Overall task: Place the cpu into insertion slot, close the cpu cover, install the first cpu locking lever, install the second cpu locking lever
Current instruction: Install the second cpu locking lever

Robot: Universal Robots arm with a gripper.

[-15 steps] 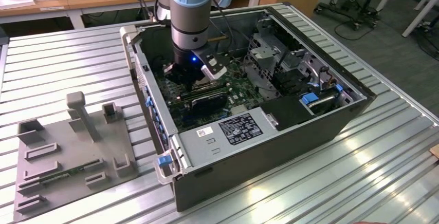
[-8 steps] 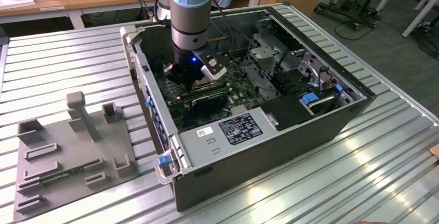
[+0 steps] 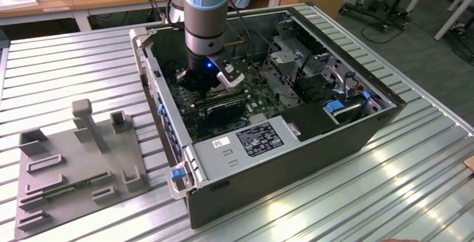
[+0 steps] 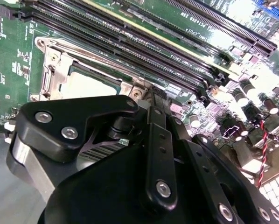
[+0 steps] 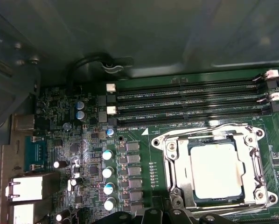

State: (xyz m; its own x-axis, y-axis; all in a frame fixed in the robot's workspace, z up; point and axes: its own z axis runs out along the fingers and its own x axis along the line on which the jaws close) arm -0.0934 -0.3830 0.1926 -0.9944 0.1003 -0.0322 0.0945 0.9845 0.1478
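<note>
Over on the exterior view's left, a grey fixture tray (image 3: 70,167) with upright holders is parked on the ribbed metal tabletop (image 3: 356,197), well apart from the arm. Next along, an open computer case (image 3: 296,142) is laid on its side, and the arm's gripper (image 3: 203,81) is reached down inside it, right over the green motherboard (image 3: 256,89); the fingers are together, and the black linkage (image 4: 156,154) is seen from behind in the second wrist view. In the first wrist view, a row of small capacitors (image 5: 108,172) is lined up on the board, then the long black memory slots (image 5: 186,100) with white latches, and past those the insertion slot (image 5: 170,175) is found, its silver rim bolted at the corners. The cpu (image 5: 215,170) is already seated in it, pale metal top facing up, and the cpu cover (image 5: 251,158) is lying down flat around the chip, so it looks closed. The same cpu (image 4: 86,86) is caught in the second wrist view, just beyond the gripper body. Nothing appears to be held. At the far right of the case, a blue-tabbed drive bay (image 3: 344,106) is tucked in.
</note>
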